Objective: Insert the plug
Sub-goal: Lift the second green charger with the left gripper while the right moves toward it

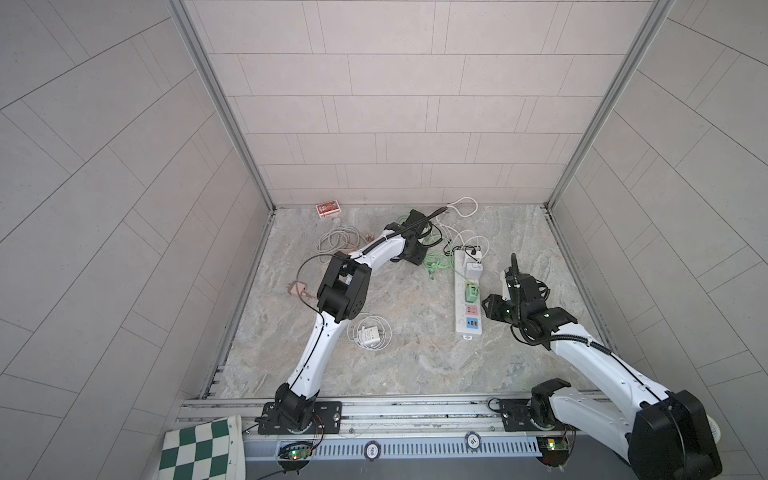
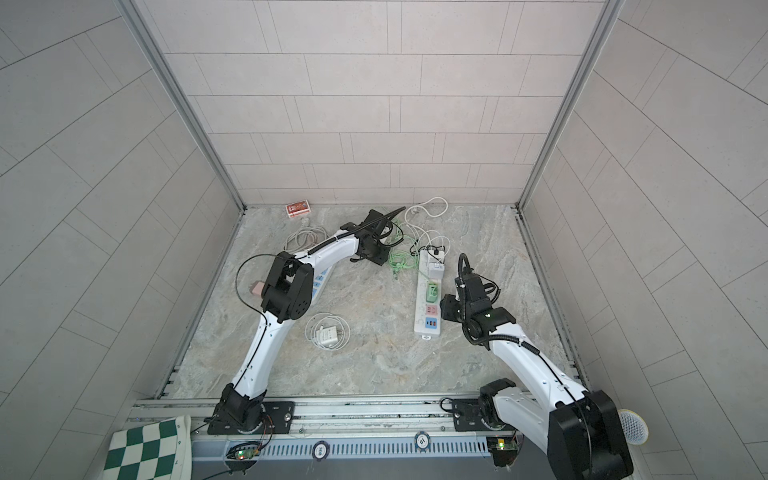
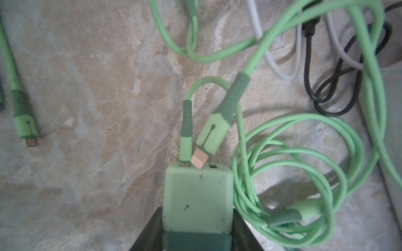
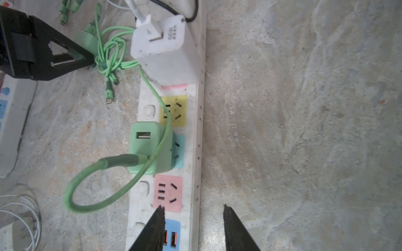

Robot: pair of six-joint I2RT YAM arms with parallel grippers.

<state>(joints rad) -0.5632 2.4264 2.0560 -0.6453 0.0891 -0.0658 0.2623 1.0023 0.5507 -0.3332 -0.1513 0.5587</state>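
Left gripper [image 3: 198, 209]: jaws pressed against two flat sides of the green charger [image 3: 195, 187], gripping it.
Green charger, position: far part of the table [image 3: 87, 108], a little left of the power strip's [image 4: 194, 104] far end, among loops of green cable [image 3: 289, 173]. Cannot tell whether it rests on the table or is lifted.
Green charger, fittings: one long, coiled cable is plugged into its end face. A loose connector [image 3: 214, 130] with an orange tip leans on the same face. Prongs not in view.
Handling (judged): small, light, hard plastic block. The smooth sides are apt to twist or slip in the jaws when it is pushed home. The trailing cable is soft and will drag. Best held as now, on the broad side faces, clear of the port end.
Power strip: yellow socket [image 4: 174, 110] and pink socket [image 4: 167, 193] are free. A second charger [image 4: 150, 150], also green, sits in the blue socket between them. A white charger [image 4: 165, 50] is plugged in beyond the yellow one.
Right gripper [image 4: 196, 226]: jaws apart, nothing between them. One finger is over the strip's end by the USB ports, the other over bare table.
Writing: small grey print on the white charger, not legible. Red box [image 1: 328, 208] by the back wall, print too small to read. Round token [image 1: 472, 440] on the front rail appears to read 10.
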